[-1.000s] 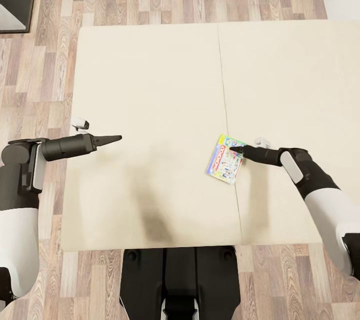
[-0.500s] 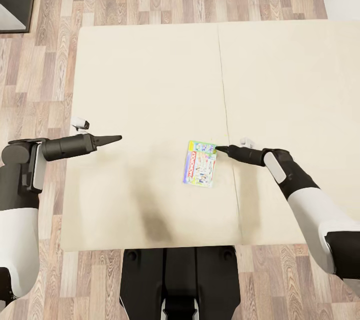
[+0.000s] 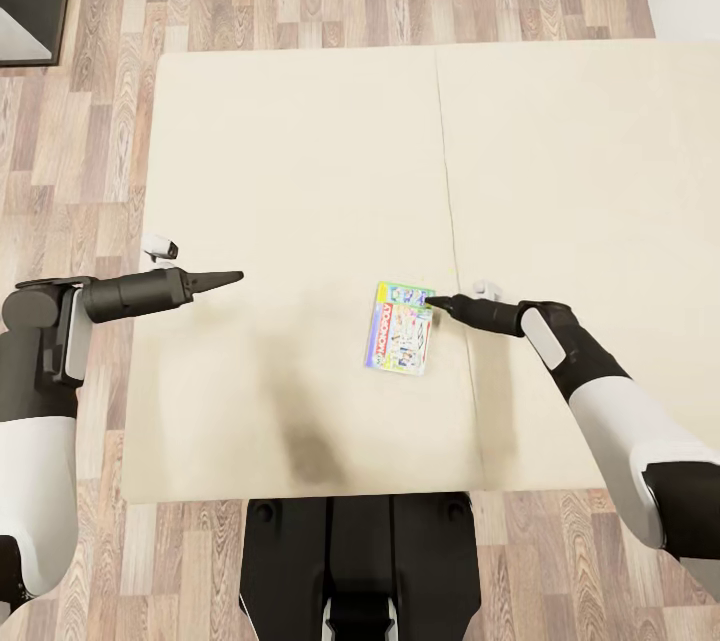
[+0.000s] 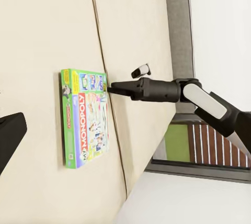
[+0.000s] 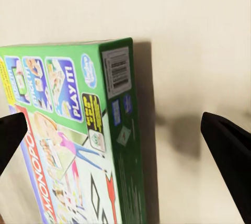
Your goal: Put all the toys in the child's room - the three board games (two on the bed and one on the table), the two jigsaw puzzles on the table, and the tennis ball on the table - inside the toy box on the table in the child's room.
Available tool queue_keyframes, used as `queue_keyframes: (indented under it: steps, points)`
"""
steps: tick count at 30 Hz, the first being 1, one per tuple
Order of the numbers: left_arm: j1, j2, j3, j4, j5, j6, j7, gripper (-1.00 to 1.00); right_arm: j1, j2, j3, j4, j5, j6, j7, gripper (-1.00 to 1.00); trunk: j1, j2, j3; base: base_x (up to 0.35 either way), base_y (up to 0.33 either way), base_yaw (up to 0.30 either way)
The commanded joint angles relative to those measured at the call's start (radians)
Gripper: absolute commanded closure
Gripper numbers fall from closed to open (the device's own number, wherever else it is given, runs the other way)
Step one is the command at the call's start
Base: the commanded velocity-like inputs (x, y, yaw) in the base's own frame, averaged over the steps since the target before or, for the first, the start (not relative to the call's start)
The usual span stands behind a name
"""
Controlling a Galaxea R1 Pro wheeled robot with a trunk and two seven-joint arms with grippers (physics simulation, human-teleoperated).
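A white-and-green "Monopoly" board game lies flat on the beige bed, near the seam in the sheet. My right gripper reaches in from the right, its tip at the box's upper right corner. In the right wrist view its dark fingers stand wide apart, open, with the box's green edge between them. My left gripper hovers over the bed's left part, well apart from the box, holding nothing. The left wrist view shows the box and the right arm beyond it.
Wood-plank floor surrounds the bed on the left and far sides. A dark grey unit stands at the far left corner. A white wall runs along the back. My dark base sits against the bed's near edge.
The right gripper moved left, and the board game slid left with it and turned squarer to the bed. In the last half second almost nothing shifted. The left arm stayed still.
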Motion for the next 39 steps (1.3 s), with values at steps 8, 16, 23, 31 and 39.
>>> queue_keyframes:
  steps: [8,16,23,31,39]
  points:
    - [0.001,-0.002,0.000,0.000,0.001,0.009,-0.002,-1.00,0.001,0.002,0.044,0.001,0.006,0.010,-0.003,-1.00,0.001,-0.001,-0.001,0.000,0.000,0.000]
    - [0.000,0.001,0.000,0.000,0.001,0.009,-0.002,-1.00,0.001,0.010,0.072,0.001,0.001,0.036,-0.015,-1.00,0.001,-0.001,-0.001,0.000,0.000,0.000]
    - [0.001,0.002,0.001,0.000,0.001,0.009,-0.002,-1.00,0.001,0.018,0.073,0.001,0.000,0.042,-0.016,-1.00,0.001,-0.001,-0.001,0.000,0.000,0.000]
    - [0.001,0.001,0.000,0.000,0.001,0.009,-0.002,-1.00,-0.001,0.022,0.073,0.001,-0.001,0.052,-0.019,-1.00,0.001,-0.001,-0.001,0.000,0.000,0.000]
    - [0.001,0.002,0.000,0.000,0.001,0.009,-0.002,-1.00,-0.001,0.039,0.072,0.001,-0.001,0.070,-0.020,-1.00,0.001,-0.001,-0.001,0.000,0.000,0.000]
